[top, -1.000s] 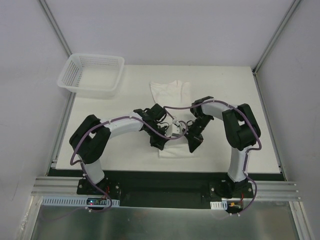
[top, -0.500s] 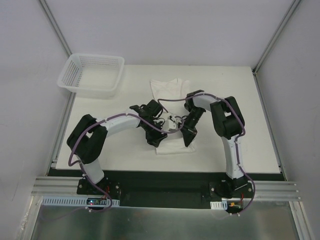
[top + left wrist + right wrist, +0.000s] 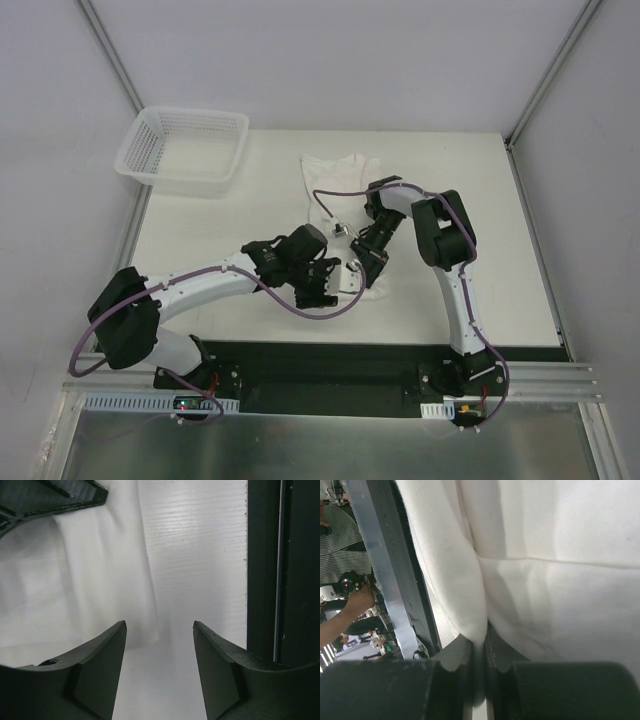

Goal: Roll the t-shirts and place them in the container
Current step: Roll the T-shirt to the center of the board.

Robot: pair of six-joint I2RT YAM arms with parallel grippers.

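Bench (image 3: 200,250): white, and it carries everything here.
Left arm (image 3: 200,285): stretched low across the near side, and the left jaws stand part-way open with nothing between them. They hover over the t-shirt's near edge and bare bench.
Right arm (image 3: 440,225): folded in over the middle, and the right jaws are pinched tight on a fold of white cloth.
T-shirt (image 3: 335,180): mid-bench, collar end flat toward the far side, near end gathered up at the right jaws.
Basket (image 3: 190,113): white mesh at the far left corner, well apart from the t-shirt.
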